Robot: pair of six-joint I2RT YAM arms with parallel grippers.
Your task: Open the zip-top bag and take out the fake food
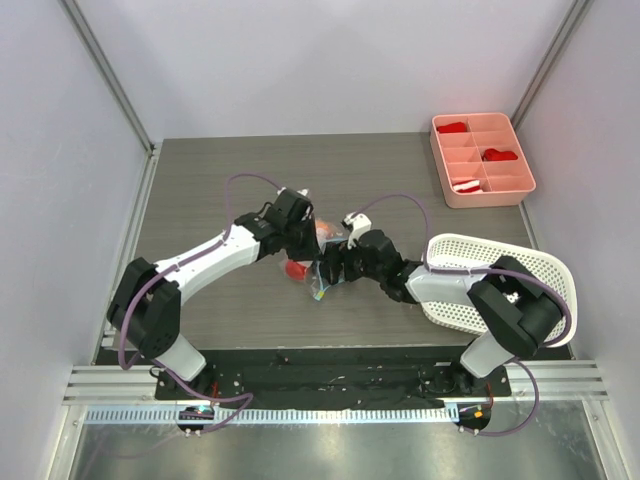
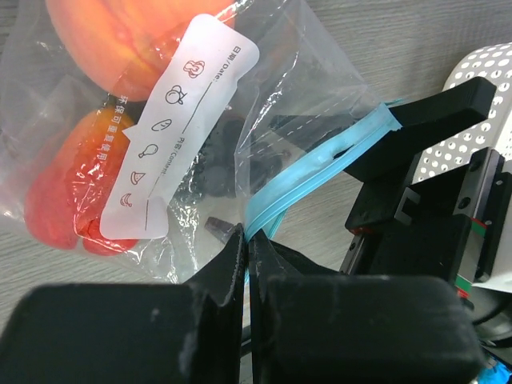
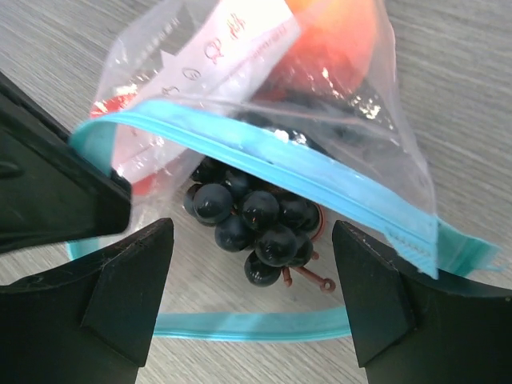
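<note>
Clamped shut on the teal zip strip (image 2: 320, 164) of the crinkly clear zip-top bag (image 2: 320, 88): left gripper (image 2: 248, 240). Spread wide at the bag's gaping mouth, holding nothing: right gripper (image 3: 252, 240), glossy black grape cluster (image 3: 248, 216) between its fingers. Deeper in the bag, smooth round peach (image 2: 104, 40) and red piece (image 2: 56, 200) behind a white label (image 2: 176, 128).

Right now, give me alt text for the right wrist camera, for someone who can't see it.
A black grape cluster lies in the open mouth of the clear zip-top bag, between the open fingers of the right gripper. The left gripper holds one teal zip strip at the left edge; an orange fruit shows inside the bag.
</note>
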